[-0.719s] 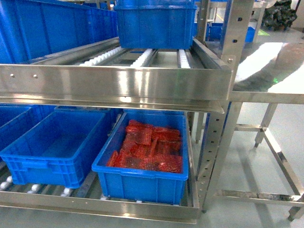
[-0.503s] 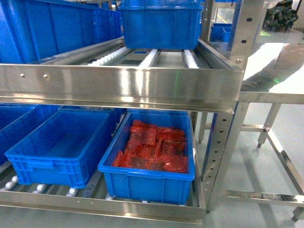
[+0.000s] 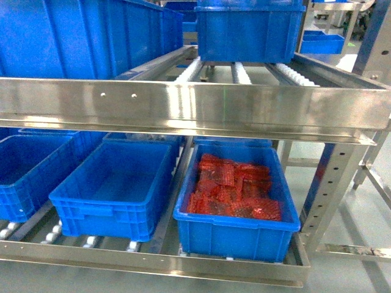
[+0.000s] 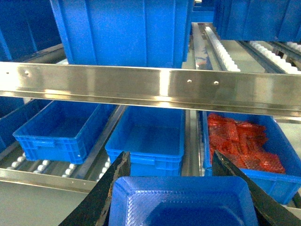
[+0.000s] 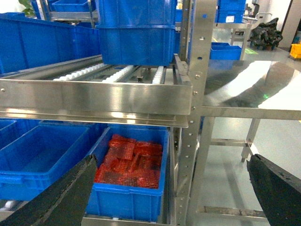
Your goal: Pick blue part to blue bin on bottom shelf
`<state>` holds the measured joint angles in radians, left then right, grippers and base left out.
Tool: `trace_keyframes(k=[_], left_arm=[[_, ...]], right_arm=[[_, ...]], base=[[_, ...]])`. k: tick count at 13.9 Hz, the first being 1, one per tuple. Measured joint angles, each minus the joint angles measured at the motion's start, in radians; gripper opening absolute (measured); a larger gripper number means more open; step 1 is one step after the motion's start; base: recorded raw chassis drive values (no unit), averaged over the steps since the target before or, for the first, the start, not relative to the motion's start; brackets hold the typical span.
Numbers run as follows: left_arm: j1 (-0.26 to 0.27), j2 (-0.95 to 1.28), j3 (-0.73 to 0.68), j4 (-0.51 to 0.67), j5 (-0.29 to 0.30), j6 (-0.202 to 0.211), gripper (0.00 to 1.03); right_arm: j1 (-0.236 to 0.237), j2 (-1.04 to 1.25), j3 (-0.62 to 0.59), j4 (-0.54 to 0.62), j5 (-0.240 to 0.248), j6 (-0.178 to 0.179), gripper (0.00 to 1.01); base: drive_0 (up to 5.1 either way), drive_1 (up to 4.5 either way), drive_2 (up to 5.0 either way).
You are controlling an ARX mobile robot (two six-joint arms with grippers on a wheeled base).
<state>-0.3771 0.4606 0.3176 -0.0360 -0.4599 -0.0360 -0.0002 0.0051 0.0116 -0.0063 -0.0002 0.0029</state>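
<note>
**Blue part in left gripper, short of the bottom shelf**

Left gripper (image 4: 170, 153): black fingers (image 4: 107, 197) about half open, one on each side of the blue part (image 4: 183, 202). Both inner edges seem to press on the part's sides. Part seen from above as a blue blocky piece with a raised rim and a sunken middle, low in the left wrist view. Carried in the air on the near side of the rack, not in any crate.

Right gripper (image 5: 171, 157): fingers far apart, nothing between them. Pointed at the rack's right end, near the upright post (image 5: 200, 70).

Bottom shelf (image 3: 153, 262): shiny steel front rail, white rollers (image 3: 91, 241) showing under the crates. Three blue crates side by side across it in the head view.
- Blue bin (image 3: 104, 213), the middle crate, open-topped, nothing seen inside. In the left wrist view straight beyond the held part (image 4: 141, 162).
- Crate with red bubble-wrap bags (image 3: 235, 235) just right of it, steel divider (image 3: 177, 183) between the two.
- Another blue crate (image 3: 24, 183) to the left, partly cut off by the frame edge.

Upper shelf (image 3: 183, 104): broad steel rail, large blue crates (image 3: 244, 33) standing on roller tracks.
</note>
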Motion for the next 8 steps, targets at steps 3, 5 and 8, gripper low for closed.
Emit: trace_keyframes(k=[3,5,8], left_arm=[[0.000,0.000,0.000,0.003,0.000,0.000,0.43],[0.000,-0.001,0.000,0.001,-0.005,0.000,0.43],[0.000,-0.001,-0.001,0.000,-0.002,0.000,0.43]], right_arm=[[0.000,0.000,0.000,0.003,0.000,0.000,0.98],[0.000,0.000,0.000,0.001,-0.003,0.000,0.98],[0.000,0.000,0.000,0.002,-0.003,0.000,0.98]], base=[[-5.1,2.36,2.4],[-2.5,1.66,0.7],[0.0,0.00,0.0]])
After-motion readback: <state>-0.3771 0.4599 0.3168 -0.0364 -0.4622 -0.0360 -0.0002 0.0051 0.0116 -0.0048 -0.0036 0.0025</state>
